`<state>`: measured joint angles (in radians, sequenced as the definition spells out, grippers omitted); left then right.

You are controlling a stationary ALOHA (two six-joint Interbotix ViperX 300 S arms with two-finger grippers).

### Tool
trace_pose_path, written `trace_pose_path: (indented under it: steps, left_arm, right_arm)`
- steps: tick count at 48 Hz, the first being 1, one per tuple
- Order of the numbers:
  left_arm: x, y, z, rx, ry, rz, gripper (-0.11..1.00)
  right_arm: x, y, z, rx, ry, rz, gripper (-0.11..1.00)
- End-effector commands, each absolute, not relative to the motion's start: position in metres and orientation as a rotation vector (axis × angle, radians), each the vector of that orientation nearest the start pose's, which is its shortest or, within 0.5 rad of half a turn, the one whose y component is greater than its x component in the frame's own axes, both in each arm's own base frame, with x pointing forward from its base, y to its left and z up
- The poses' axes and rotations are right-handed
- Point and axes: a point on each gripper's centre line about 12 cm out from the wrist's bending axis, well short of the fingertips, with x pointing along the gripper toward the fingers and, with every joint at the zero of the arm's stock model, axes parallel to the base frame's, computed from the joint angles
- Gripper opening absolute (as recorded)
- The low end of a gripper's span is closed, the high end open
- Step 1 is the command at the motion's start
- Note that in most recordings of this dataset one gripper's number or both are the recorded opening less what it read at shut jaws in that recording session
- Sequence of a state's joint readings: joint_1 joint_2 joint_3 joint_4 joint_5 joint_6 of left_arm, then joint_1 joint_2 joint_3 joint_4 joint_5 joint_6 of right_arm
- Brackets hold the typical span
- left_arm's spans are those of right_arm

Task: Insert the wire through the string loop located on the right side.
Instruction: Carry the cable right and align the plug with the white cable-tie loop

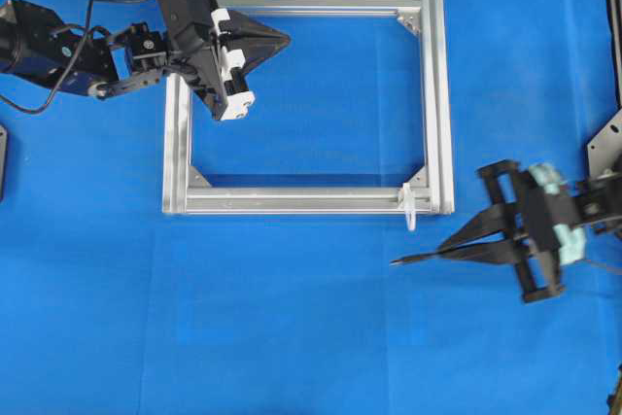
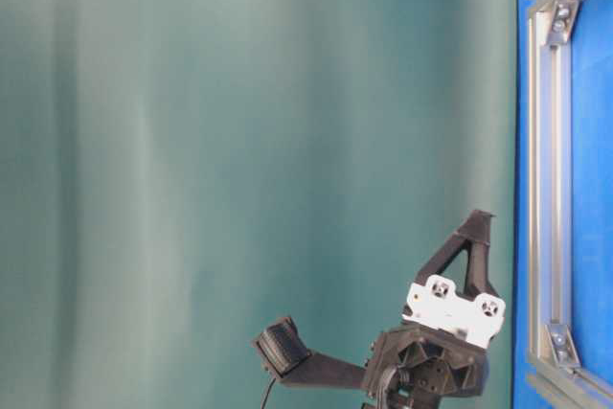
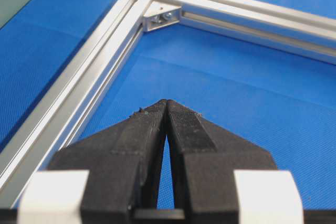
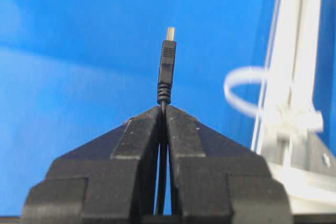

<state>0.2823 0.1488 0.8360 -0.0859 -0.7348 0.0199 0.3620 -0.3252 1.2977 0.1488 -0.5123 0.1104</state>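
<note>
The thin black wire with its small dark plug and metallic end (image 4: 167, 64) runs lengthwise out of the right tool (image 1: 447, 249), its long axis in line with the closed fingers, so in the overhead view the plug tip (image 1: 398, 261) points leftward and lies nearly level, just ahead of the fingertips. In the right wrist view the ribbed plug body stands straight up from between the black finger pads (image 4: 142, 140), a short pale metal end at its far tip; the cable passes down the slit between the pads, which are clamped together on it. The small whitish, translucent string loop (image 4: 247, 90) hangs off to the right of the plug and a little less far out than the plug's tip, fixed to the silver aluminium frame bar (image 4: 294, 35); from overhead the loop (image 1: 409, 207) sits at the frame's lower right corner, above the plug tip and apart from it. The right arm reaches in from the right edge over the blue cloth surface (image 1: 292, 337), its tool angled slightly downward to the left. The left tool (image 1: 284, 40) is pressed together on nothing, its fingers (image 3: 152, 129) meeting at the tips, hovering inside the rectangular silver frame (image 1: 175, 143) near that frame's upper left corner, the arm extending in from the left.
</note>
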Motion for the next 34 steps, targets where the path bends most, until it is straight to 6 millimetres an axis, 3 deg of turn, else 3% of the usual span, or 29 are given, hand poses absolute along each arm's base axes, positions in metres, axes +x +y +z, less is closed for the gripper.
trace_pose_path:
  steps: [1,14,34]
  left_arm:
    - [0.369,0.115,0.153,-0.062,0.193,0.342,0.00]
    - [0.370,0.115,0.154,-0.060,0.191,0.342,0.00]
    - [0.370,0.115,0.154,-0.060,0.188,0.341,0.00]
  right_arm:
    - [0.212,0.072,0.135,0.145,0.472,0.232,-0.02]
    - [0.187,0.063,0.132,0.150,0.470,0.235,-0.02]
    - [0.188,0.044,0.127,0.161,0.462,0.145,-0.02]
